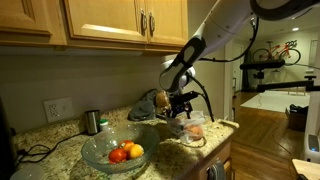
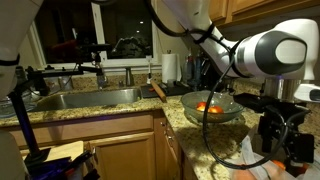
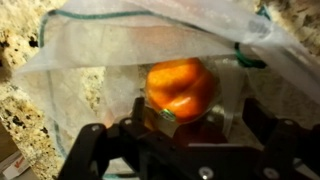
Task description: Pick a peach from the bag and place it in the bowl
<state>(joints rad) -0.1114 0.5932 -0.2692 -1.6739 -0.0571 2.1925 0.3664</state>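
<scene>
An orange-red peach (image 3: 178, 85) with a small sticker lies inside a thin clear plastic bag (image 3: 90, 70) that has a green strip along its edge. In an exterior view the bag (image 1: 197, 128) stands near the counter's corner with the peach (image 1: 196, 132) showing through it. My gripper (image 3: 175, 125) hangs just above the fruit, open, one finger on each side and nothing held. It also shows over the bag in an exterior view (image 1: 183, 107). The wide clear glass bowl (image 1: 100, 158) sits further along the counter and holds two reddish fruits and a yellow-orange one. It appears in both exterior views (image 2: 222, 114).
A crumpled grey-brown sack (image 1: 148, 103) lies against the wall behind the gripper. A steel cup (image 1: 92, 121) stands by the backsplash. Cabinets hang overhead. The counter edge drops off just past the bag. A sink (image 2: 85, 98) lies beyond the bowl.
</scene>
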